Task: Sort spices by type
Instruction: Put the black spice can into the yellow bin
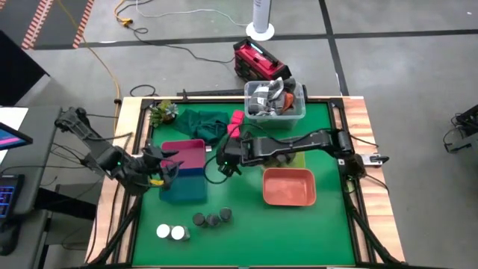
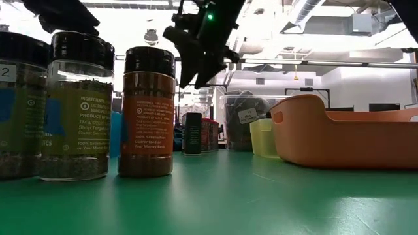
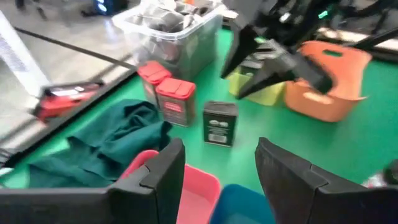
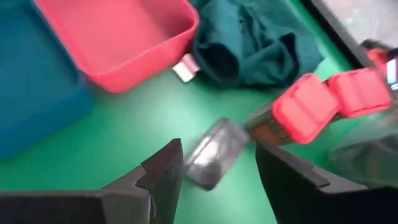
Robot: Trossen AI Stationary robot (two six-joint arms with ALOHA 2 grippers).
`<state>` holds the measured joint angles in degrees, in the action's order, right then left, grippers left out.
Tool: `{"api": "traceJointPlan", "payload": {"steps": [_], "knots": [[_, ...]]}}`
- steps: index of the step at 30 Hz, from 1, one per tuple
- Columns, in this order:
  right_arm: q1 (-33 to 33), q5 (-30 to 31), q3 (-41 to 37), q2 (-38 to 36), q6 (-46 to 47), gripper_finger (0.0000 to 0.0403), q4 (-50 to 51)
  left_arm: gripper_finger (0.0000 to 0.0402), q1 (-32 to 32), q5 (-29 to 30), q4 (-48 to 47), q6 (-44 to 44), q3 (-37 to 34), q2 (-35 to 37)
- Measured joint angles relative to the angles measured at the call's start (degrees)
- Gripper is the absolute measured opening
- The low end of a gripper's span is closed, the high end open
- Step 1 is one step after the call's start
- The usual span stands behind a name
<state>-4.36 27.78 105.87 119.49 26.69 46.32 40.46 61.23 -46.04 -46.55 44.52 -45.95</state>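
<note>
A dark grey rectangular spice block (image 3: 219, 123) stands on the green mat next to two pink-topped cubes (image 3: 176, 99). My right gripper (image 4: 217, 163) hovers open just above the block (image 4: 214, 152), one finger on either side, not touching it. The low view shows this gripper (image 2: 196, 62) hanging in the air. My left gripper (image 3: 221, 168) is open and holds nothing; it is over the pink tray (image 1: 184, 148) and the blue tray (image 1: 187, 187). Three dark-lidded jars (image 1: 213, 219) and two white-topped jars (image 1: 172, 233) stand near the table's front edge.
A crumpled green cloth (image 1: 200, 123) lies at the back left. A clear tub of grey clutter (image 1: 275, 104) stands at the back. The orange tray (image 1: 288, 187) and a yellow-green tray (image 1: 297, 159) sit on the right. There is bare mat at the front right.
</note>
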Motion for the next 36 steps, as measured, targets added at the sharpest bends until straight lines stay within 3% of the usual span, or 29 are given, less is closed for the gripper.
{"api": "traceJointPlan", "payload": {"steps": [7,10,17,23,26,30,36], "knots": [[1.6,-1.1,-0.4,1.6,2.9,0.0239,2.1,0.0185,2.0,2.1,3.5,-3.0,-1.7,-5.1],[1.8,-1.9,-0.6,2.0,0.9,0.0257,3.8,0.0185,3.1,3.4,9.9,0.6,-1.7,-7.7],[2.9,-5.6,-0.4,0.9,-1.1,0.0318,2.2,0.0185,6.0,9.8,19.3,11.5,-1.7,-13.0],[3.6,-10.5,0.2,1.0,2.3,0.0383,4.6,0.0185,6.0,7.3,20.1,12.5,-1.7,-13.2],[3.5,-9.7,3.5,1.1,4.9,0.0397,11.0,0.0185,6.0,5.2,20.1,12.8,-1.7,-13.2],[2.4,-4.2,4.9,0.9,7.5,0.0396,15.5,0.0185,6.0,3.5,19.7,12.9,-1.7,-13.8],[0.7,-1.9,5.1,1.0,10.8,0.0384,16.8,0.0185,6.1,2.7,19.7,9.3,-1.7,-16.8]]}}
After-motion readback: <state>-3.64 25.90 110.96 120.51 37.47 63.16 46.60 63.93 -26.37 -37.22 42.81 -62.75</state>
